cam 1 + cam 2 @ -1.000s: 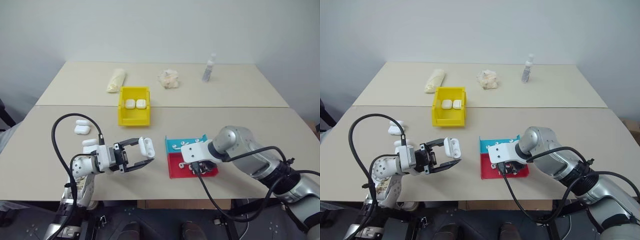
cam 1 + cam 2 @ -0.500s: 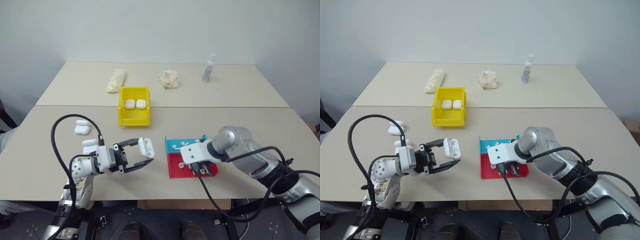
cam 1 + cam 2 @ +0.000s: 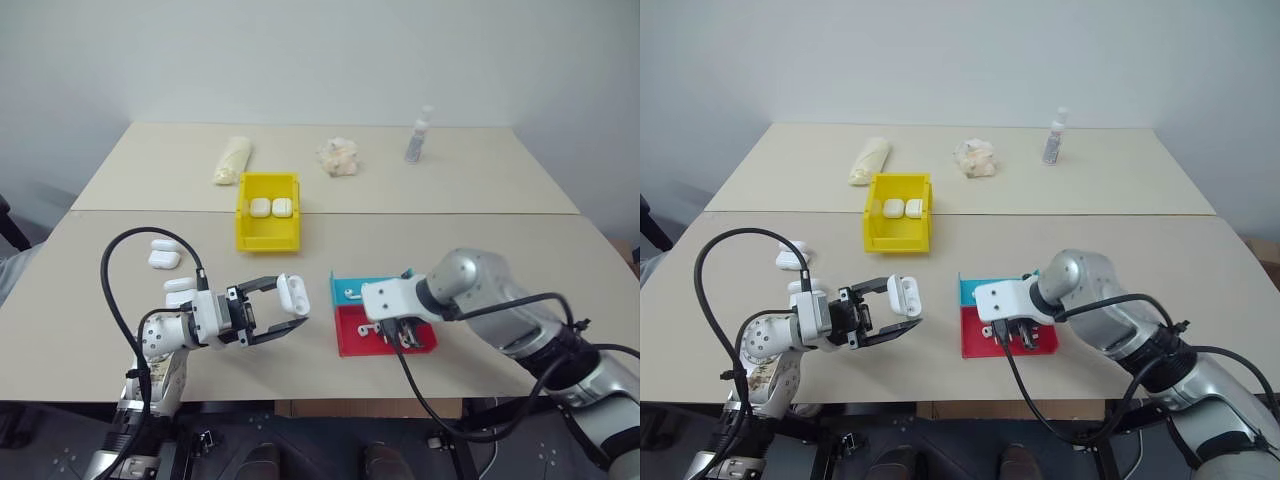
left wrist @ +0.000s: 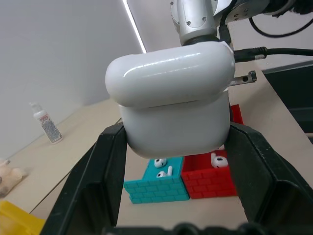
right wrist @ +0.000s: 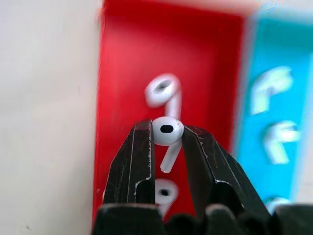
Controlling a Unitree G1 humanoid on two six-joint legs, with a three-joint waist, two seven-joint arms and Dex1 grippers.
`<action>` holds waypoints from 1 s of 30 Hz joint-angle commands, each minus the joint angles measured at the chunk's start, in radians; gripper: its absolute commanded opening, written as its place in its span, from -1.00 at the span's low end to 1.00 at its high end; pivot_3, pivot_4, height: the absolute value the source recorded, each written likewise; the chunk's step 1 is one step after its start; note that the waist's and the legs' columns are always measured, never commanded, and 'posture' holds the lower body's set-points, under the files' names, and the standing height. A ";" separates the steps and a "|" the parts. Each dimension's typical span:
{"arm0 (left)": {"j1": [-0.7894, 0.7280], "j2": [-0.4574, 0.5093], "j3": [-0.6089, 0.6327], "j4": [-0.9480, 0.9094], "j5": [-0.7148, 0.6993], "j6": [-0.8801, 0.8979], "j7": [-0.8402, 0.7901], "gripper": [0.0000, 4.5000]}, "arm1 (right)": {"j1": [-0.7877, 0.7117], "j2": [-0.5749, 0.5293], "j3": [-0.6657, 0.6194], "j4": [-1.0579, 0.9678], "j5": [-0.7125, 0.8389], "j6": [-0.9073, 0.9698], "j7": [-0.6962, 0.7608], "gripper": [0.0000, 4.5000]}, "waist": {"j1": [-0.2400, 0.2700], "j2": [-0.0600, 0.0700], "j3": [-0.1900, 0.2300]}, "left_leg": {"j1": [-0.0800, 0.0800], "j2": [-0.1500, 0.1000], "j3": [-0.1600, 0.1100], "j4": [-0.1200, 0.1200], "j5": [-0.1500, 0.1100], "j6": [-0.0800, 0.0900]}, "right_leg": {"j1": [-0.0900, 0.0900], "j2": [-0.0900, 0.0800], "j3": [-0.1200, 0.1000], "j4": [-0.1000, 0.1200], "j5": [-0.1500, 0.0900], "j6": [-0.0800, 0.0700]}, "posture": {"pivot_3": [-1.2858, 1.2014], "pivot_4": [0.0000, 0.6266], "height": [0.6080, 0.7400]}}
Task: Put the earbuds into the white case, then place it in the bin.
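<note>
Right tool [image 5: 167, 142] pinches 1 earbud [image 5: 167, 131]; carry it up to the white case [image 3: 292, 292] clenched in the left tool [image 3: 288, 308].

This looks like a robot test room or a lab, not a home. Two plain beige counters [image 3: 330, 235] stand pushed together against a bare white wall [image 3: 300, 60], with no decoration on it. The things on the counters are set out like test props: a yellow bin [image 3: 268, 228] with white cases inside, a blue-and-red tray [image 3: 345, 340] with sorted earbuds, spare white cases [image 3: 165, 256], a small spray bottle [image 3: 417, 137] and two pale bundles [image 3: 233, 160]. Black cables [image 3: 120, 300] hang loose from the robot arms.
</note>
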 commanded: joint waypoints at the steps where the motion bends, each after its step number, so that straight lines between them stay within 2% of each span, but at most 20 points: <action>1: -0.021 0.000 -0.022 -0.113 -0.067 0.063 0.000 0.21 | -0.017 0.004 -0.256 -0.091 0.125 0.088 -0.060 -0.70 | 0.001 0.000 0.000 | 0.000 0.000 -0.001 0.000 0.000 0.000 | 0.000 0.000 0.000 0.000 0.000 0.000 | 0.03 -0.52 1.00; 3: -0.033 -0.005 -0.037 -0.142 -0.095 0.099 -0.007 0.21 | 0.010 0.024 -0.392 -0.105 0.208 0.070 -0.094 -0.70 | 0.007 0.000 0.000 | 0.000 0.000 -0.001 0.000 0.000 0.000 | 0.001 0.000 -0.001 0.000 0.000 0.000 | 0.03 -0.52 1.00; 5: -0.053 -0.018 -0.049 -0.147 -0.113 0.121 -0.016 0.21 | 0.060 0.054 -0.511 -0.109 0.292 -0.068 -0.111 -0.70 | 0.010 0.000 0.000 | 0.001 0.000 -0.001 0.000 0.000 0.000 | 0.002 0.000 -0.001 -0.001 0.000 0.000 | 0.03 -0.52 1.00; 8: -0.079 -0.024 -0.060 -0.160 -0.142 0.172 -0.027 0.21 | 0.085 0.105 -0.618 -0.121 0.429 -0.104 -0.133 -0.70 | 0.011 0.000 0.000 | 0.001 0.000 0.000 0.000 0.000 0.000 | 0.003 0.000 -0.002 -0.001 0.000 0.000 | 0.03 -0.52 1.00; 12: -0.127 -0.028 -0.080 -0.142 -0.152 0.191 -0.086 0.21 | 0.062 0.250 -0.735 -0.137 0.661 -0.132 -0.218 -0.70 | -0.002 0.000 0.000 | 0.001 0.000 -0.001 0.000 0.000 0.000 | 0.002 0.000 -0.001 0.000 0.000 0.000 | 0.03 -0.52 1.00; 14: -0.144 -0.037 -0.083 -0.131 -0.155 0.206 -0.089 0.21 | 0.069 0.290 -0.743 -0.143 0.726 -0.160 -0.230 -0.70 | -0.003 0.000 0.000 | 0.002 0.000 -0.001 -0.001 0.000 0.000 | 0.002 0.000 -0.001 0.000 0.000 0.000 | 0.03 -0.52 1.00; 21: -0.197 -0.080 -0.088 -0.124 -0.136 0.231 -0.072 0.21 | 0.160 0.348 -0.625 -0.139 0.736 -0.354 -0.194 -0.70 | -0.001 0.000 0.000 | 0.002 0.000 -0.002 0.000 0.000 0.000 | 0.003 0.000 -0.001 0.000 0.000 0.000 | 0.03 -0.52 1.00; 30: -0.180 -0.067 -0.084 -0.173 -0.124 0.283 -0.033 0.21 | 0.198 0.335 -0.536 -0.098 0.721 -0.457 -0.189 -0.70 | -0.001 0.000 0.000 | 0.003 0.000 -0.003 -0.001 0.000 0.000 | 0.003 0.000 -0.001 0.000 0.000 0.000 | 0.03 -0.52 1.00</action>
